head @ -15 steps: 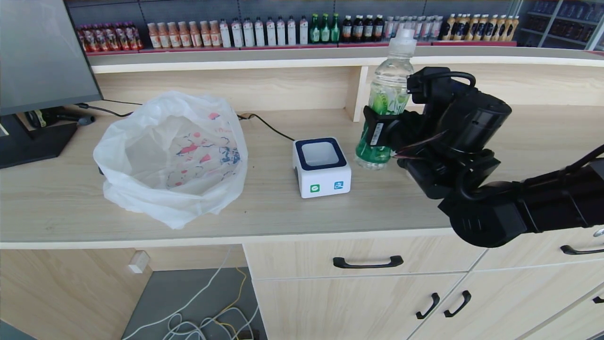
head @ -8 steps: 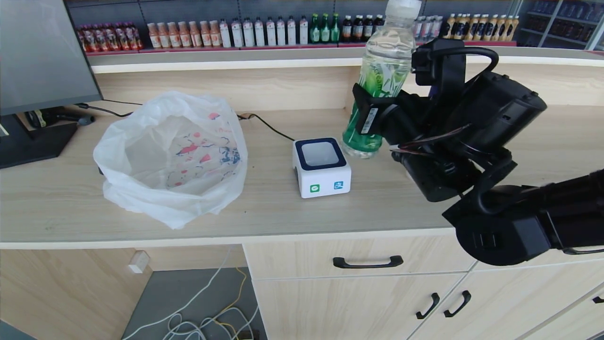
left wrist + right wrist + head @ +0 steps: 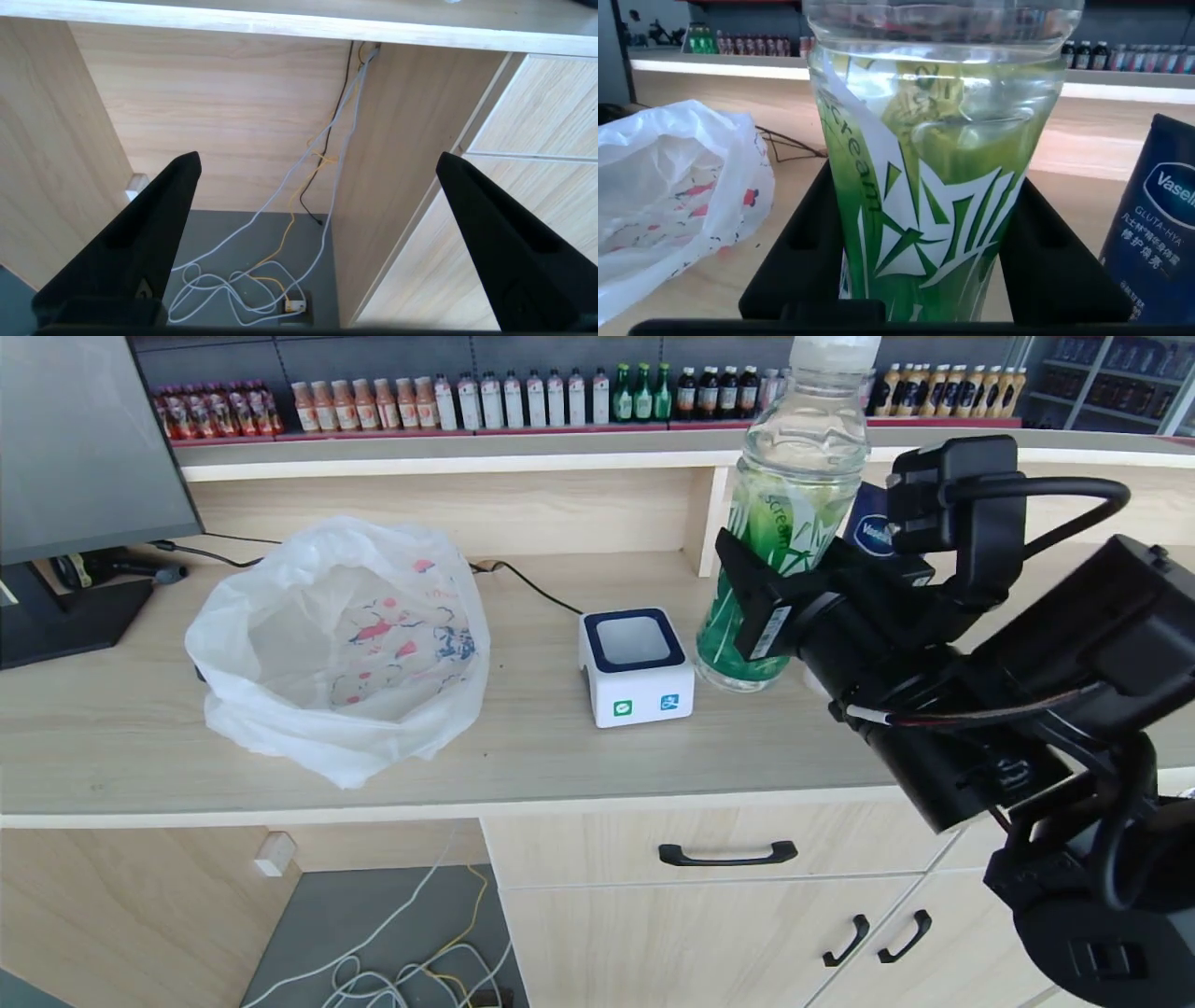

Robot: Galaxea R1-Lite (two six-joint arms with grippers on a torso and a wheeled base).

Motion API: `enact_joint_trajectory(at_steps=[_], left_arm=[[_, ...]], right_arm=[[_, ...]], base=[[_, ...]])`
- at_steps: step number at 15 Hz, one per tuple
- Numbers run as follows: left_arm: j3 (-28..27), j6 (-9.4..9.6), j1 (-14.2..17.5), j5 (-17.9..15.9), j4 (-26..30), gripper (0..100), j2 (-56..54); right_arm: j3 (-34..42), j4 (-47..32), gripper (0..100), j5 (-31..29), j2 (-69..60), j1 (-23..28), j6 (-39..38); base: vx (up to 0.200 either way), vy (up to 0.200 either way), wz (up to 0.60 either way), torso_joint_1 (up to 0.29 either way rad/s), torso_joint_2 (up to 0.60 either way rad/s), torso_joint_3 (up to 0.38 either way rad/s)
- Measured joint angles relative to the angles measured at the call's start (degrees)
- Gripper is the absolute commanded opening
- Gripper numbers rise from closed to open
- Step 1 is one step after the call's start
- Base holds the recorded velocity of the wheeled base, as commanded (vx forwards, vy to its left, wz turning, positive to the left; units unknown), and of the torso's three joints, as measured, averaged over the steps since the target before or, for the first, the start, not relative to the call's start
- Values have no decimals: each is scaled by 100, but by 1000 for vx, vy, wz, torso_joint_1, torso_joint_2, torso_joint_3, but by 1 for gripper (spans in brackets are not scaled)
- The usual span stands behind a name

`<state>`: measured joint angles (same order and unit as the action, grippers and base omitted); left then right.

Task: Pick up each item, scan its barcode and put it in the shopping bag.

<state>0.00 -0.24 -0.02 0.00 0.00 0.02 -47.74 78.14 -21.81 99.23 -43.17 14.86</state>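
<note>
Gripping side: the right gripper (image 3: 780, 607) was clamped on the green-labelled bottle (image 3: 794, 476)
Bottle: was held upright, just right of the scanner (image 3: 635, 663)
Shopping bag (image 3: 336, 644): lay open on the counter (image 3: 560, 756) (well left of the bottle)
Left gripper (image 3: 318, 252): fingers were spread wide, below the counter

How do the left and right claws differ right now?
The left claw is open and empty; the right claw is shut on the bottle. The left claw hangs below the counter, facing floor cables; the right claw holds the bottle over the counter, beside the scanner. Both are black.
</note>
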Motion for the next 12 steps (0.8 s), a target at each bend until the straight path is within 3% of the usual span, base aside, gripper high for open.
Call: enact_joint_trajectory(at_steps=[4, 9, 12], left_arm=[[0, 2, 2, -2, 0, 100, 0], [0, 2, 2, 0, 0, 100, 0], [0, 2, 2, 0, 0, 100, 0]], right_arm=[[926, 88, 0, -252, -550, -358, 163], [1320, 106, 0, -1257, -887, -1774, 556], [1386, 112, 0, -1363, -937, -2175, 712]], base=[[0, 0, 0, 0, 0, 0], [0, 0, 0, 0, 0, 0], [0, 0, 0, 0, 0, 0]])
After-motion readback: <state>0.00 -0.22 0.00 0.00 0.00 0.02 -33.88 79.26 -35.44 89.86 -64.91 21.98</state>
